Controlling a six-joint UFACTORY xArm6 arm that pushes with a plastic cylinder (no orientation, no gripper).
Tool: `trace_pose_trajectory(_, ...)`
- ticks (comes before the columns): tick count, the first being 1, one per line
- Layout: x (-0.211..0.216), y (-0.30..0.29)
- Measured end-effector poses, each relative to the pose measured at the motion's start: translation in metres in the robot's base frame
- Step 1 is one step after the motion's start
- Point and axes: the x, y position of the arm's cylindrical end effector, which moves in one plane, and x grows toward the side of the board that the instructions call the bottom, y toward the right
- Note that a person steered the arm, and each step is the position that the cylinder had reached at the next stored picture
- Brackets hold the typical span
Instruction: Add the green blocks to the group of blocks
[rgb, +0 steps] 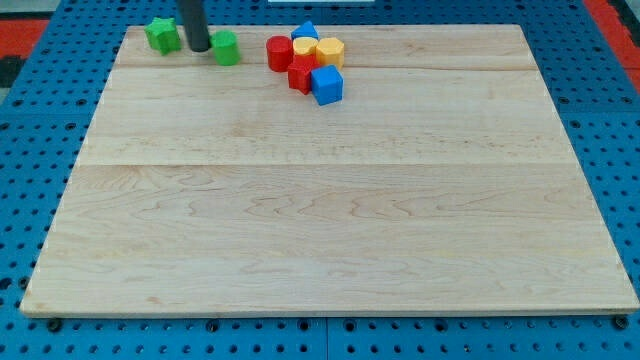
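Note:
My tip (199, 47) is at the view's top left, just left of a green round block (227, 47) and touching or nearly touching it. A green star-shaped block (161, 34) lies further left of the tip. The group sits right of the green round block: a red cylinder (279, 52), a blue block (306, 33) at the top, a yellow block (306, 49), a yellow hexagonal block (330, 51), a red block (301, 74) and a blue cube (326, 85). A small gap separates the green round block from the red cylinder.
The wooden board (330, 200) rests on a blue perforated surface (30, 150). All the blocks sit close to the board's top edge.

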Motion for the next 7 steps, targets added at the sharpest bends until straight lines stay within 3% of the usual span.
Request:
trace_pose_trajectory(4, -0.015, 0.048)
trace_pose_trajectory(6, 0.02, 0.065)
trace_pose_trajectory(7, 0.031, 0.035)
